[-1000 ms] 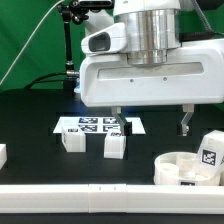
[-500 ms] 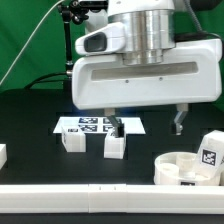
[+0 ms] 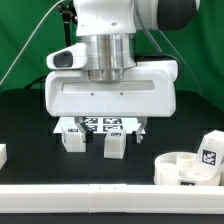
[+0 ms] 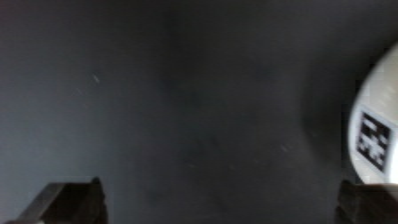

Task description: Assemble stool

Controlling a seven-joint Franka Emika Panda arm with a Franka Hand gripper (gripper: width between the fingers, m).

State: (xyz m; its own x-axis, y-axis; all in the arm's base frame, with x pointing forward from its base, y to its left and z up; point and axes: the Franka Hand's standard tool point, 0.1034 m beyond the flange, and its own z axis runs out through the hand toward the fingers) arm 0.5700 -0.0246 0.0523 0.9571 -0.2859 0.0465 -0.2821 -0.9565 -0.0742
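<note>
**Claw open over the two middle legs**

Claw (image 4: 217,205) released, jaws wide, nothing between them. The wrist view shows only bare black surface (image 4: 178,100) there, with a white tagged part (image 4: 374,130) off to one side; I cannot tell which part.

In the exterior view the arm hangs above the first leg (image 3: 72,140) and second leg (image 3: 115,146), both just in front of the marker board (image 3: 100,124). The seat (image 3: 168,172) lies well off toward the exterior view's right, with the third leg (image 3: 210,150) standing in it.

Judgement: the legs are blocky with no marked long axis, so a straight descent suits. Green backdrop (image 3: 30,50) behind.
</note>
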